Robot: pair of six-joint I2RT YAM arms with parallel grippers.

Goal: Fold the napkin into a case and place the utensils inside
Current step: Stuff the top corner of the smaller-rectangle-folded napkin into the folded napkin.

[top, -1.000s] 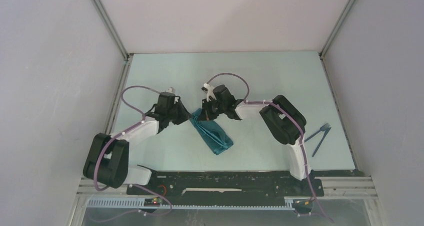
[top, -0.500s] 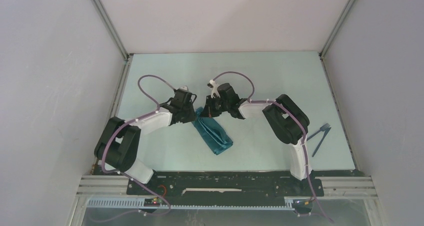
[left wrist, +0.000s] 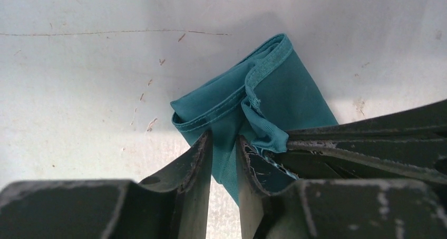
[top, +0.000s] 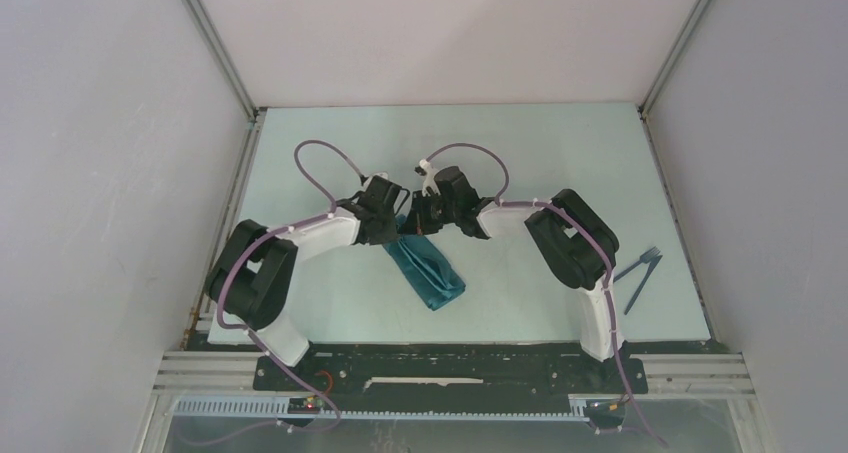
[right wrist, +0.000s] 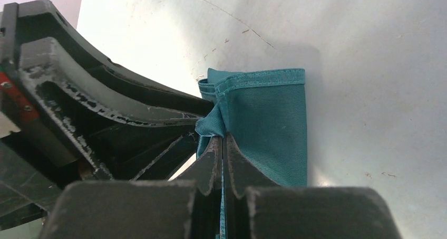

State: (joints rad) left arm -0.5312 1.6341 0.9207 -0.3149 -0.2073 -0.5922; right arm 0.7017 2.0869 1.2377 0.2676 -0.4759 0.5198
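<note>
Mid-table, the folded teal napkin (top: 427, 270) lies with its far end pinched by the clenched right gripper (right wrist: 221, 144) while the left gripper (left wrist: 224, 144), fingers slightly parted, straddles it; tension should stay even.

— How many cloths are there?
— One teal napkin (top: 425, 267), folded long.
— How many utensils (top: 638, 273)?
— Two, thin and dark, lying far to the right of the napkin.
— How many robot arms?
— Two. The left gripper (top: 397, 223) and right gripper (top: 414, 222) both sit at the napkin's far end.
</note>
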